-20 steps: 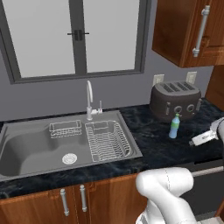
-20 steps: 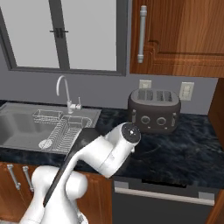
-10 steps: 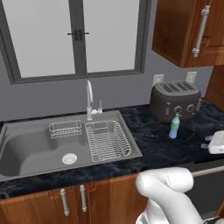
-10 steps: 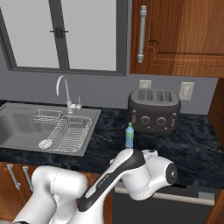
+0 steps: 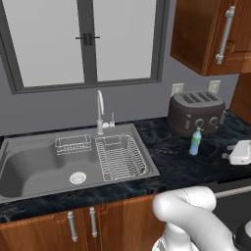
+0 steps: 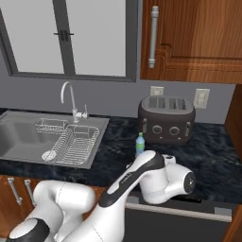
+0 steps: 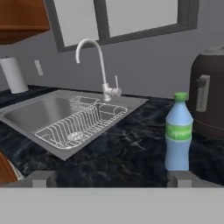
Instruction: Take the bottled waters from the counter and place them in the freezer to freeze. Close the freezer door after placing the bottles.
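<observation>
A pale blue water bottle (image 7: 178,138) with a green label and cap stands upright on the black marbled counter (image 7: 127,148), just in front of a dark toaster (image 7: 209,94). My gripper (image 7: 111,180) is open and empty, low over the counter. The bottle stands ahead of its right fingertip (image 7: 181,178). In the left base view the bottle (image 5: 195,142) is left of my white hand (image 5: 240,153) at the counter's (image 5: 171,164) right edge. In the right base view my arm hides the lower part of the bottle (image 6: 140,142). The freezer and its door are out of view.
A steel sink (image 5: 34,166) with a wire dish rack (image 5: 120,157) and a tap (image 5: 100,110) lies left of the bottle. Wooden wall cupboards (image 6: 194,38) hang above the toaster (image 6: 166,120). A paper towel roll (image 7: 14,74) stands far left in the hand view.
My arm has swung right and down toward the counter's front, which uncovered the bottle in the right base view. The bottle has not moved. The gripper stays open.
</observation>
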Motion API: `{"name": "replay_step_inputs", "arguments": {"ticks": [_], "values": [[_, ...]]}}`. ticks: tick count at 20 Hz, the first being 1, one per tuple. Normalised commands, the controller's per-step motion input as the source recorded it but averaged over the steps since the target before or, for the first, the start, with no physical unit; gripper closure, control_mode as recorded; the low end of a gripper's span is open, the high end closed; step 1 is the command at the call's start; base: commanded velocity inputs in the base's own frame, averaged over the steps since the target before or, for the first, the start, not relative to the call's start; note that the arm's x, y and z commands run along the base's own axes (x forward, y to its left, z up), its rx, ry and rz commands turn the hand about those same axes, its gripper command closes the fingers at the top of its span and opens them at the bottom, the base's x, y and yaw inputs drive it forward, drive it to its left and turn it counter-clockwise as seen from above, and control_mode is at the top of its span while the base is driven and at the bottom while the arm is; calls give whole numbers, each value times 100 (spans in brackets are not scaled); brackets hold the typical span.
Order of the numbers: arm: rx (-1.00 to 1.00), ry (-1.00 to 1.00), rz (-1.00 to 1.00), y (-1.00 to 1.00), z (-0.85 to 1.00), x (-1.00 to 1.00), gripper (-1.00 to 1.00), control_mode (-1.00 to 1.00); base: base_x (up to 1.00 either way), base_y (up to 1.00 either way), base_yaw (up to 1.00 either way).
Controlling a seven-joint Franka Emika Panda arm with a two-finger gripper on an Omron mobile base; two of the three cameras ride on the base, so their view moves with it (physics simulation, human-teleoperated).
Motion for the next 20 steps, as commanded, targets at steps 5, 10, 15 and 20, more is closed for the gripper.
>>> {"name": "replay_step_inputs", "arguments": {"ticks": [5, 10, 15, 20], "values": [[5, -26, 0, -12, -26, 44, -100, -100, 0, 0, 0], [0, -15, 0, 0, -11, 46, -100, -100, 0, 0, 0], [0, 4, -1, -5, 0, 38, -100, -100, 0, 0, 0], [0, 9, -6, -13, -4, 37, -100, -100, 0, 0, 0]]}}
